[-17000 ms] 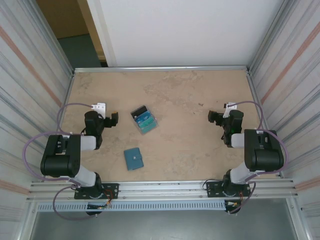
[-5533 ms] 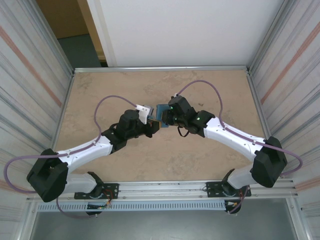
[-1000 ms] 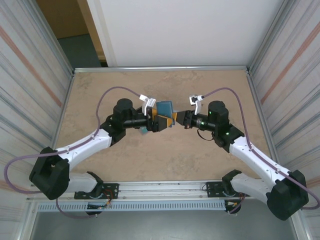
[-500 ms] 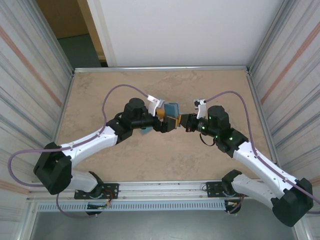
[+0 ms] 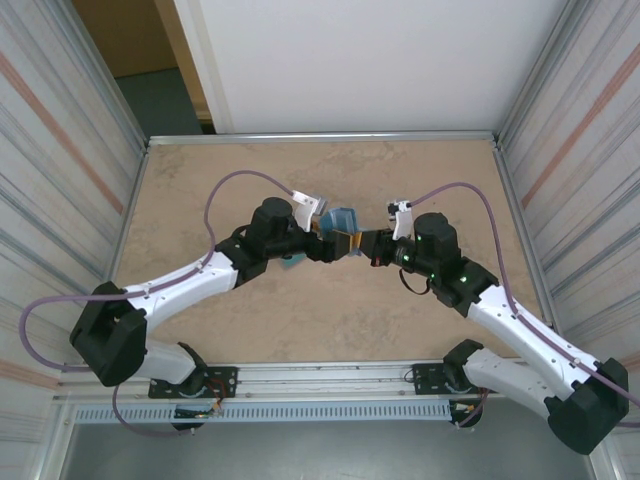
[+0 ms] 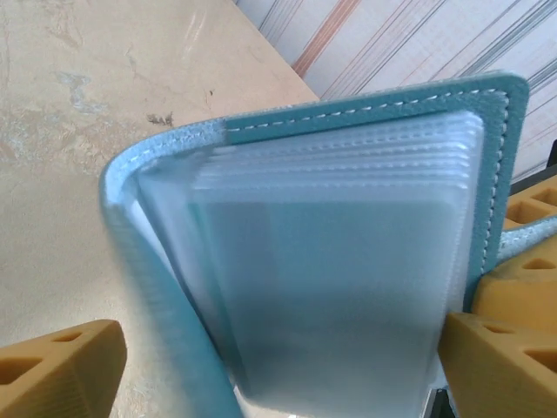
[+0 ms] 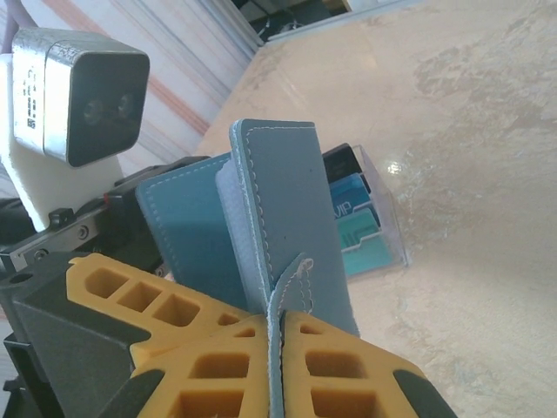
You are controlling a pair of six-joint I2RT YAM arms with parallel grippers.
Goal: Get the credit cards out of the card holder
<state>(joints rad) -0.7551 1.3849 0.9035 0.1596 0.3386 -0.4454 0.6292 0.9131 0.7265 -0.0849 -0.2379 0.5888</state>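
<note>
Teal card holder (image 7: 291, 200) in right claw (image 7: 278, 326), table (image 7: 470, 174) edges seemingly distant.

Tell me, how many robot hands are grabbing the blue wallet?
1. The left gripper is open around the card holder on one side, and the right gripper pinches a thin edge on its other side, above the table.

arms reach inward, left gripper (image 5: 328, 244) facing right gripper (image 5: 362, 244); right pinches card holder (image 5: 343, 218)
</note>
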